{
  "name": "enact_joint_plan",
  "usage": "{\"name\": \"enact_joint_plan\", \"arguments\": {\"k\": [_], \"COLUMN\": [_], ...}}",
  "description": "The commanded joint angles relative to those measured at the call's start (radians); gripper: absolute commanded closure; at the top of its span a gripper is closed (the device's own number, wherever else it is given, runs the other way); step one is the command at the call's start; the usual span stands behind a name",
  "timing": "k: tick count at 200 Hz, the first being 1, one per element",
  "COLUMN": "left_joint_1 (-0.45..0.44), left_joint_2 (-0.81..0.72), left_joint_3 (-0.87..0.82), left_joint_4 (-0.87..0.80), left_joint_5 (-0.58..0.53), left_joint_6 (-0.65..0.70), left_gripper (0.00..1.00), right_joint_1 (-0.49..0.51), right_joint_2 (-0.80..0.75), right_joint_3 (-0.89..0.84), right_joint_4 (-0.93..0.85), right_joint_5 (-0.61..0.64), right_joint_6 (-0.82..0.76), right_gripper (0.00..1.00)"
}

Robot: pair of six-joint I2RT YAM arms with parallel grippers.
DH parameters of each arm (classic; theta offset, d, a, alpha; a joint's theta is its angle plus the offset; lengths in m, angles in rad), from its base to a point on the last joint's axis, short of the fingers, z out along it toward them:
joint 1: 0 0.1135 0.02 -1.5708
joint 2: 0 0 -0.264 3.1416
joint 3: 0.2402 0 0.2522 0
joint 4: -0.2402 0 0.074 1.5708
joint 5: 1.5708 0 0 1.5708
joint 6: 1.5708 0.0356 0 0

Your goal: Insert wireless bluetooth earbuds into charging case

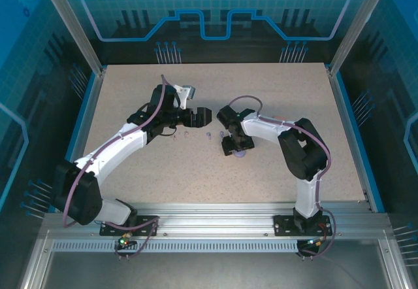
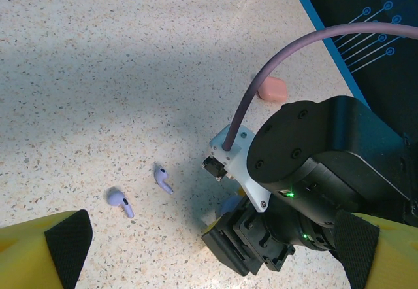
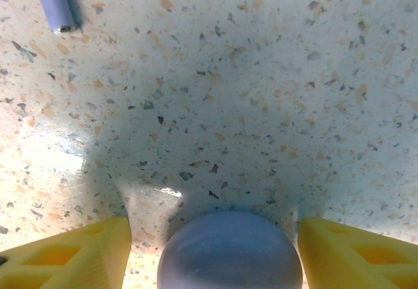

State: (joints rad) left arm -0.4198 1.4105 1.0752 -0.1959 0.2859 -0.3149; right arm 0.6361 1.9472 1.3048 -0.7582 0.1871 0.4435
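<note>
One purple case (image 3: 228,253) sits between the right gripper's (image 3: 215,237) parted jaws.

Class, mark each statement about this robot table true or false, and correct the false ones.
1. Two purple earbuds lie loose on the table. True.
2. The left gripper grips an earbud. False: it is open and empty.
3. The fingers of the right gripper flank a purple case. True.
4. The coral case sits between the purple earbuds. False: it lies apart from them, beyond the right arm.
</note>
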Motion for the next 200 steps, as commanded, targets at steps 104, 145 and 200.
{"name": "enact_joint_plan", "arguments": {"k": [104,145,200], "left_joint_1": [0.005,0.004,0.005], "left_joint_2": [0.013,0.021,0.032], "left_joint_3": [0.038,0.047,0.051], "left_joint_4": [-0.005,-0.001,0.018], "left_joint_5": [0.047,0.047,0.055], "left_joint_6": [-0.019,-0.03,-0.04], "left_gripper": [0.01,0.01,0.01], "right_joint_1": [0.019,0.004,-0.059], "right_joint_2": [0.03,0.019,-0.028], "right_joint_3": [-0.038,-0.048,-0.123], "right_joint_4": [-0.054,-0.055,0.019], "right_joint_5": [0.004,0.008,-0.04], "right_joint_6": [-0.008,0.098,0.38], "right_gripper": [0.5,0.59,0.63]}}
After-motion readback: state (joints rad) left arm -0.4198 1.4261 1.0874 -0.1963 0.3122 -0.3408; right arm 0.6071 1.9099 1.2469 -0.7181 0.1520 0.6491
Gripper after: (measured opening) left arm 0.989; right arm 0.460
